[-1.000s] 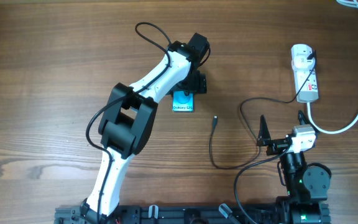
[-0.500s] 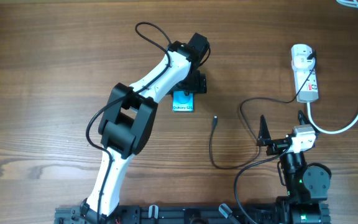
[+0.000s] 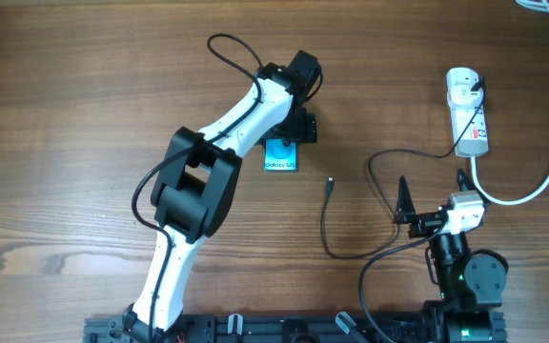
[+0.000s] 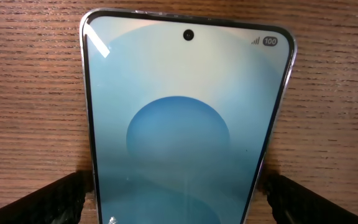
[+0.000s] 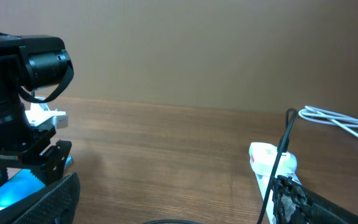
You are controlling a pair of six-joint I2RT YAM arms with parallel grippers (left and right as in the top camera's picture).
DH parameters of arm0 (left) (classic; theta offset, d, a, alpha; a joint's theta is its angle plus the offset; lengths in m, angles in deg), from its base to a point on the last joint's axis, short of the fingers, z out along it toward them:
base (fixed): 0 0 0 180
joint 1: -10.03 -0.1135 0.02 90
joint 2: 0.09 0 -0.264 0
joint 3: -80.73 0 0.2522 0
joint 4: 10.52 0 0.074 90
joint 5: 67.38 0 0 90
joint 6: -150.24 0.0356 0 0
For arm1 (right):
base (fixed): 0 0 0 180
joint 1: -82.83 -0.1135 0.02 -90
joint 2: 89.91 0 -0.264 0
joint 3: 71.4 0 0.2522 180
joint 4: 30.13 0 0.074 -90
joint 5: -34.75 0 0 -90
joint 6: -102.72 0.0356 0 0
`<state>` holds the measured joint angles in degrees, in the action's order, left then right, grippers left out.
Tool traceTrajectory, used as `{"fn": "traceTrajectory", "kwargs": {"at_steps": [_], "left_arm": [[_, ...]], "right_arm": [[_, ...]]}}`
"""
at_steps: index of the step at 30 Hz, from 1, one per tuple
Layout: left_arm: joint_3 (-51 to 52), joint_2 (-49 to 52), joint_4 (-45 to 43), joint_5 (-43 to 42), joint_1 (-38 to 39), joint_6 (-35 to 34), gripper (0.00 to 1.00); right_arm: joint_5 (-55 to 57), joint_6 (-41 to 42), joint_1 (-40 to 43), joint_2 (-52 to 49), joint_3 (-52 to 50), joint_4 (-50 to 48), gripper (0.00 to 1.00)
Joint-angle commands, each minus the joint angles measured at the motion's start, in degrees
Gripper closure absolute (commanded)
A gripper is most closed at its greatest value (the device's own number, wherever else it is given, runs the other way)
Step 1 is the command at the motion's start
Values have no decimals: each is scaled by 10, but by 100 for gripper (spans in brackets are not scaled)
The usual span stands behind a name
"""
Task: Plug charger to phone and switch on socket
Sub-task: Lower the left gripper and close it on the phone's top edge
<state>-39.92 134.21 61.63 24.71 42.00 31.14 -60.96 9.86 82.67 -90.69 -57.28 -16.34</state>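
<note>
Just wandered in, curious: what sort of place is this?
Probably a robotics lab bench: two white-and-black robot arms mounted at a wooden table, with a turquoise-screened smartphone, a thin black charging cable and a white power strip.

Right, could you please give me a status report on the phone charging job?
Left gripper open, astride the phone. Right gripper open, empty. Charger tip lying loose, apart from phone, unplugged. Nothing blocking.

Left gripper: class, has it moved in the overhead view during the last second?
No. The left gripper stays over the phone, and its position relative to the socket is unchanged.
</note>
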Motion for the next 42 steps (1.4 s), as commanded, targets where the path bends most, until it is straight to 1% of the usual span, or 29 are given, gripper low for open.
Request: {"fn": "traceTrajectory", "kwargs": {"at_steps": [1,11,12,18,21,24,27,28,29,30,31,32,33,34,35,42], "left_arm": [[10,45,-9,1,-5,-8,0],[10,45,1,-1,-5,-8,0],[10,45,4,-1,-5,-8,3],[10,45,8,-1,-5,-8,4],[10,45,8,-1,-5,-8,14],[10,45,10,-1,-5,-8,15],[10,45,10,-1,-5,-8,18],[10,45,10,-1,-5,-7,21],[10,45,10,0,-5,-7,26],[10,45,10,0,-5,-7,25],[10,45,10,0,-5,-7,19],[10,45,10,0,-5,-7,18],[10,45,11,0,-5,-7,21],[10,45,12,0,-5,-7,27],[10,45,11,0,-5,-7,28],[10,45,12,0,-6,-8,29]], "right_arm": [[6,-1,2,3,0,-2,0],[6,-1,2,3,0,-2,0],[6,-1,2,3,0,-2,0],[6,-2,2,3,0,-2,0],[6,-2,2,3,0,-2,0],[6,-1,2,3,0,-2,0],[6,-1,2,3,0,-2,0],[6,-1,2,3,0,-2,0],[6,-1,2,3,0,-2,0],[6,-1,2,3,0,-2,0],[6,-1,2,3,0,-2,0],[6,-1,2,3,0,-2,0],[6,-1,2,3,0,-2,0],[6,-1,2,3,0,-2,0],[6,-1,2,3,0,-2,0],[6,-1,2,3,0,-2,0]]}}
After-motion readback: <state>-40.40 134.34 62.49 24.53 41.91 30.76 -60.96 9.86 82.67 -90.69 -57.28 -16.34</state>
